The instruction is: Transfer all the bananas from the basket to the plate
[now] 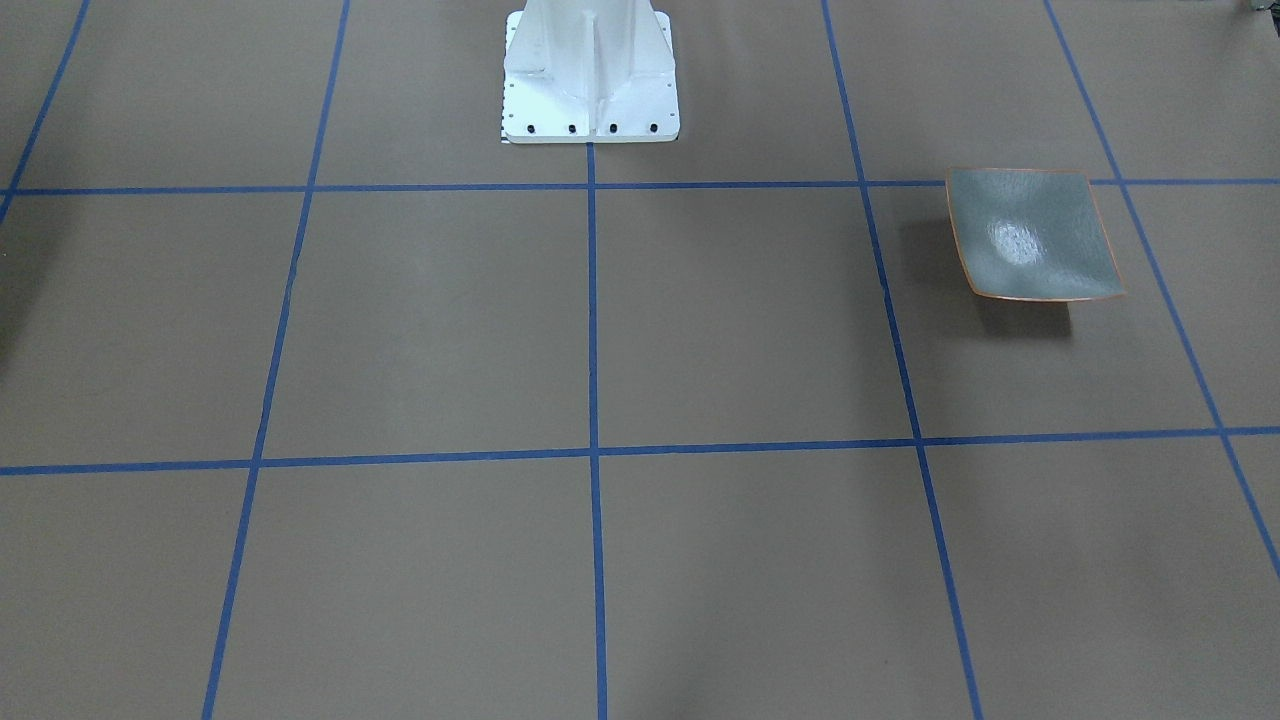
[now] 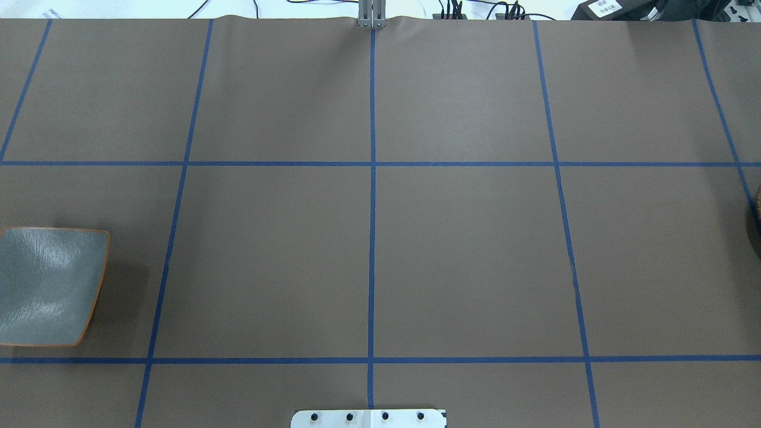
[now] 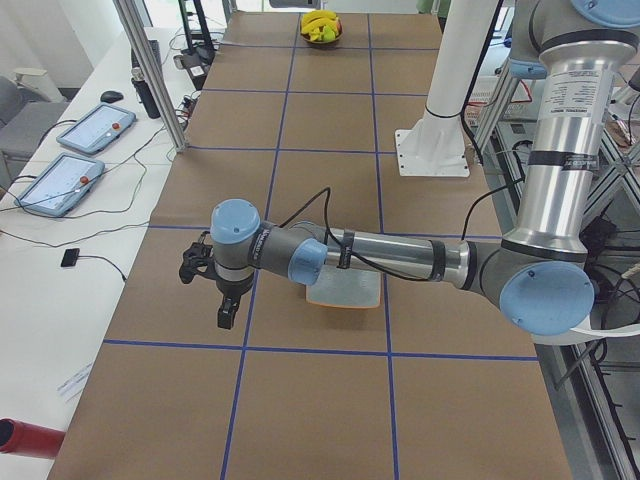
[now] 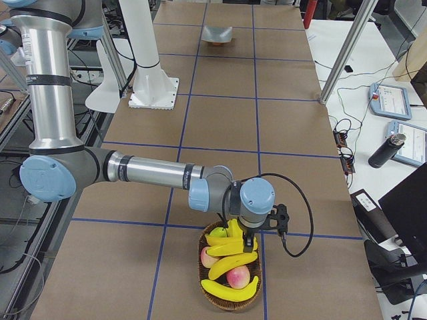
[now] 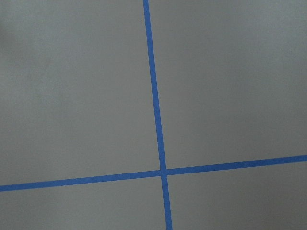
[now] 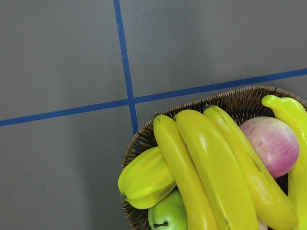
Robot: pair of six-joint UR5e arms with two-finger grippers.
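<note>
Several yellow bananas (image 6: 211,167) lie in a round wicker basket (image 6: 240,96) with other fruit; a paler one (image 6: 292,115) is at its right rim. In the exterior right view my right gripper (image 4: 248,241) hangs just over the bananas (image 4: 230,267) in the basket (image 4: 230,305); it is open. The square grey-green plate (image 2: 50,285) with an orange rim lies empty at the table's other end (image 1: 1035,235). My left gripper (image 3: 226,322) hangs above bare table beside the plate (image 3: 350,292); it is open.
A starfruit (image 6: 146,177), a green apple (image 6: 168,215) and a pink fruit (image 6: 276,143) share the basket. The white robot pedestal (image 1: 590,70) stands mid-table. Tablets (image 3: 60,180) and a metal post (image 3: 150,70) lie along the operators' side.
</note>
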